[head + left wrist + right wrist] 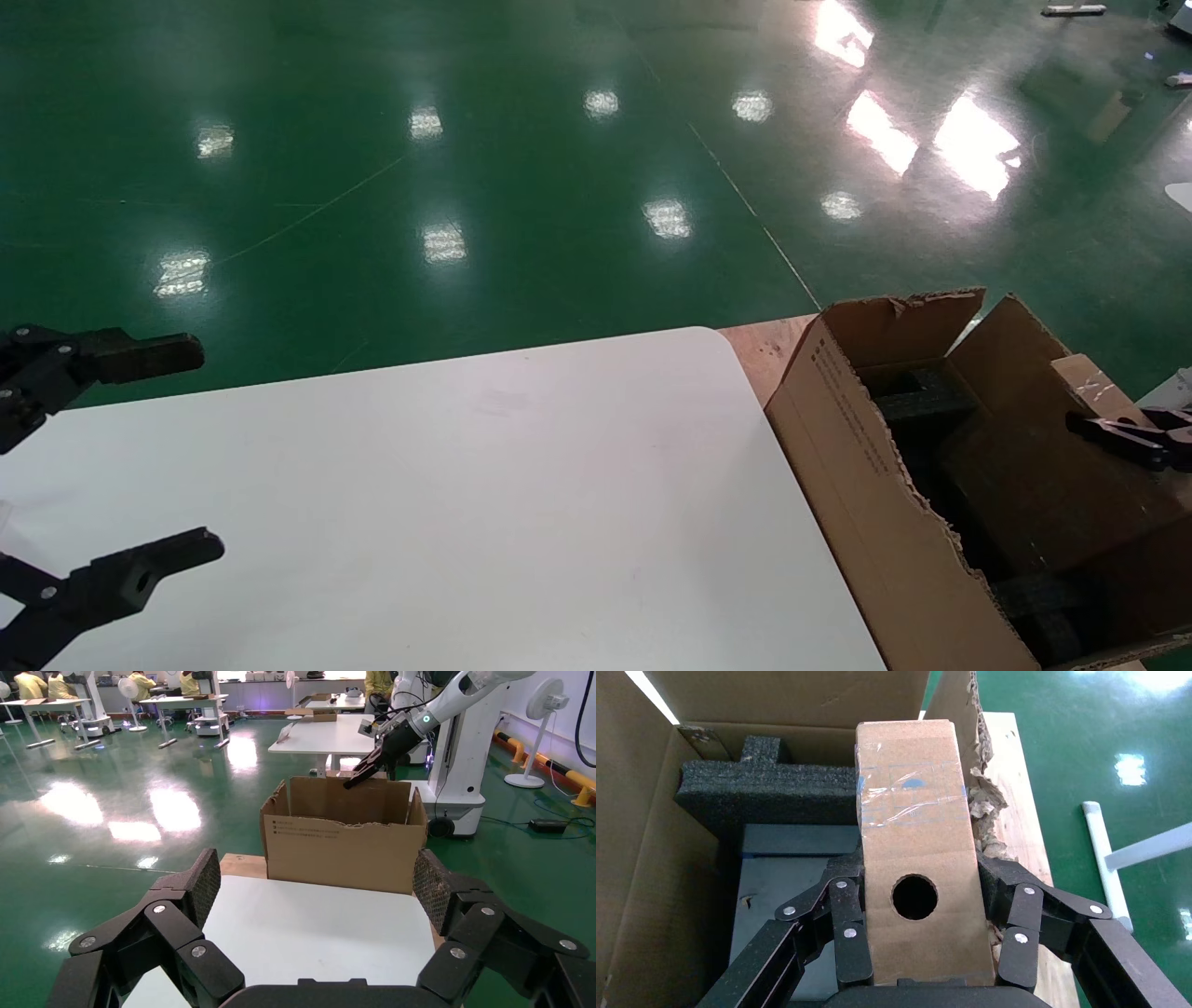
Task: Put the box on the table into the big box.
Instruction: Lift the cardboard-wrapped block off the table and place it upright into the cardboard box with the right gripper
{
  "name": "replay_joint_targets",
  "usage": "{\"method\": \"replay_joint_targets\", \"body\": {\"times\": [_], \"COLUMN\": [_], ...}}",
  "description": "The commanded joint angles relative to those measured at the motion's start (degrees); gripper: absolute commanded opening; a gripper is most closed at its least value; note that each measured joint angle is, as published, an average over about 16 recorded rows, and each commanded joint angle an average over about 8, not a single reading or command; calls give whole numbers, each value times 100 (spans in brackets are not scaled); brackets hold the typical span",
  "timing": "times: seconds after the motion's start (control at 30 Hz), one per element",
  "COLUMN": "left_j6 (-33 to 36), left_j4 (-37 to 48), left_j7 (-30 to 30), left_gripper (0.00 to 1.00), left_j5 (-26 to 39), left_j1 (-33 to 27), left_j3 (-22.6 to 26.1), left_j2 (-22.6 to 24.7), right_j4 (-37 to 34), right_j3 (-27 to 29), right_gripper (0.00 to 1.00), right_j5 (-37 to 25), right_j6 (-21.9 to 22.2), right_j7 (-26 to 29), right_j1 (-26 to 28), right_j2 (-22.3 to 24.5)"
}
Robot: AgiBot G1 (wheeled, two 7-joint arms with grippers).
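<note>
Right gripper (pixel 916 952) pinching small box (pixel 916 846) by both sides, round hole facing wrist camera. Box hangs inside mouth of carton (pixel 638 853), above black foam (pixel 765 787), near torn wall. Next: lower straight, keep clear of ragged flap, release once seated on foam. Left gripper (pixel 140 466) spread wide, idle over white table (pixel 484 503).

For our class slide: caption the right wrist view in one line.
Right gripper holds the box over the big box, above black foam.
</note>
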Motion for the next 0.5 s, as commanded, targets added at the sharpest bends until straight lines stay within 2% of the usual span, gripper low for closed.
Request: {"method": "replay_joint_targets", "body": {"times": [0.03, 0.5], "left_j6": [0, 0], "left_j4": [0, 0], "left_j7": [0, 0], "left_gripper": [100, 100], "left_j5": [0, 0], "left_j1": [0, 0], "left_j3": [0, 0], "left_j2": [0, 0], "right_j4": [-174, -852], "right_j3": [-45, -138], "right_gripper": [0, 0], "right_j5": [-18, 17], "right_j6": [-11, 162], "right_j7": [-69, -318], "right_j1": [61, 185], "right_j2": [-79, -418]}}
